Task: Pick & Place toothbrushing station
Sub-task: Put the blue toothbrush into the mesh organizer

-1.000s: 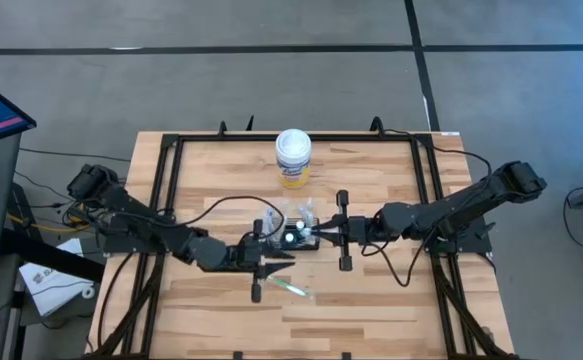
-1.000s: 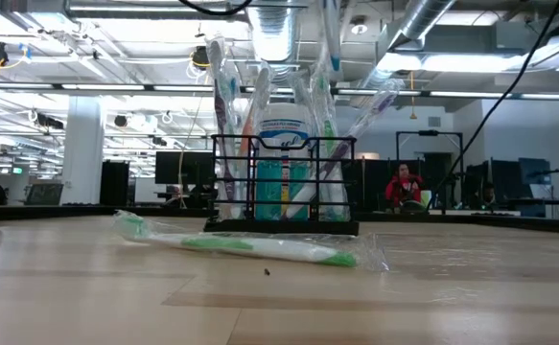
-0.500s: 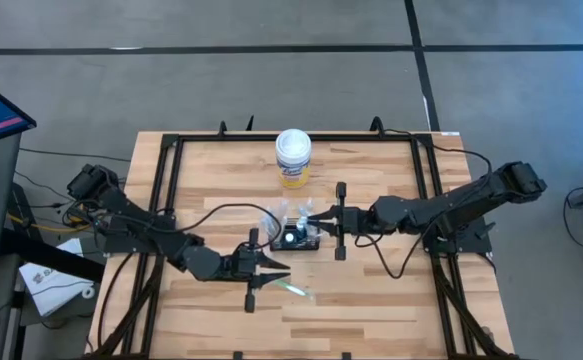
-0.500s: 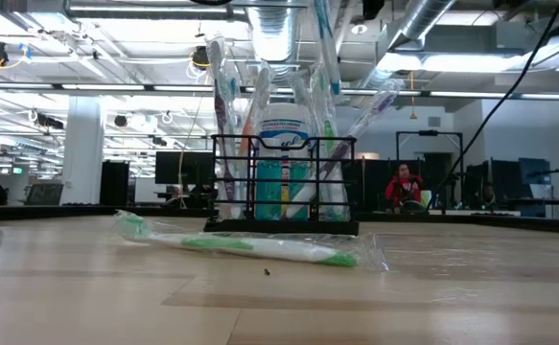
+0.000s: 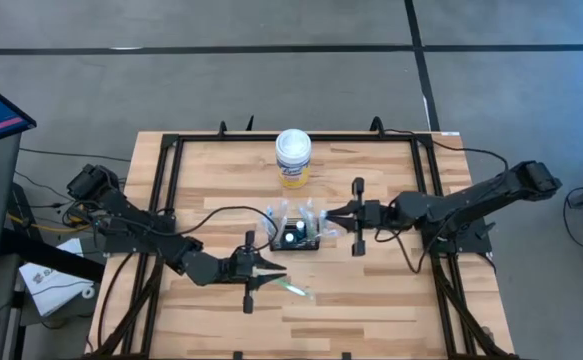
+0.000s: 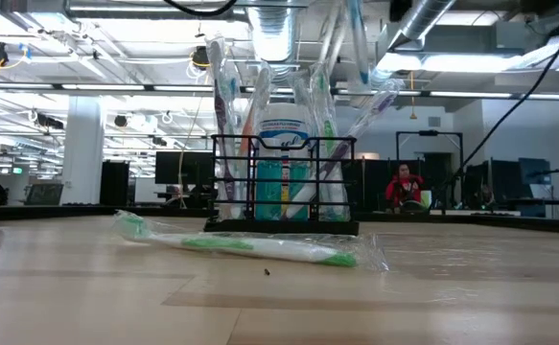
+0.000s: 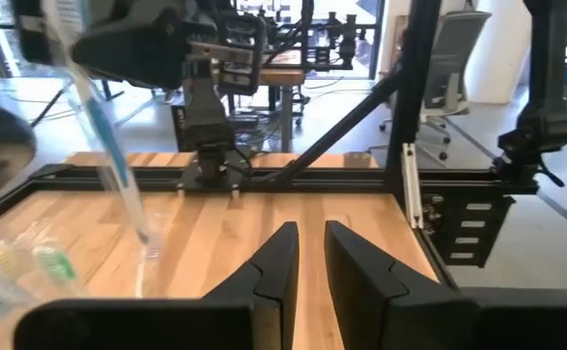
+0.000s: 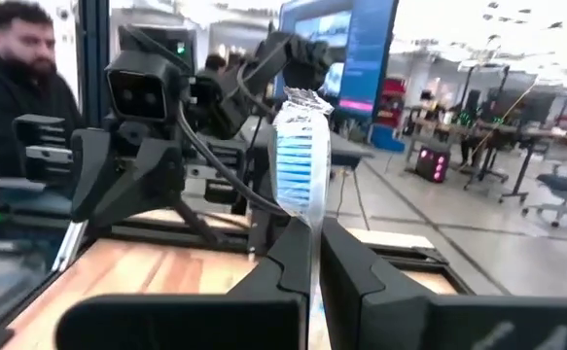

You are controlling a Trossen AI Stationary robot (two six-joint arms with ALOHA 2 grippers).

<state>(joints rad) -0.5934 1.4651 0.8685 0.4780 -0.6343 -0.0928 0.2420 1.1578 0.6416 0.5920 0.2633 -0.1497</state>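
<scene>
The small black wire-mesh caddy [image 5: 296,237] is standing upright, full of brushes. The right gripper [image 8: 314,255] is pinching a blue wrapped toothbrush [image 8: 301,160]. The left gripper [image 7: 309,255] is spread slightly, holding nothing.

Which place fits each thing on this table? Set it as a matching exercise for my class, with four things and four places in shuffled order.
Things:
1. white-lidded canister
2. wire caddy
3. green toothbrush
4. blue toothbrush

Places:
A. lying flat on the table, wrapped
B. held in the right gripper jaws
C. standing alone near a table edge
D. mid-table, holding upright toothbrushes

Pairs: 1-C, 2-D, 3-A, 4-B
</scene>
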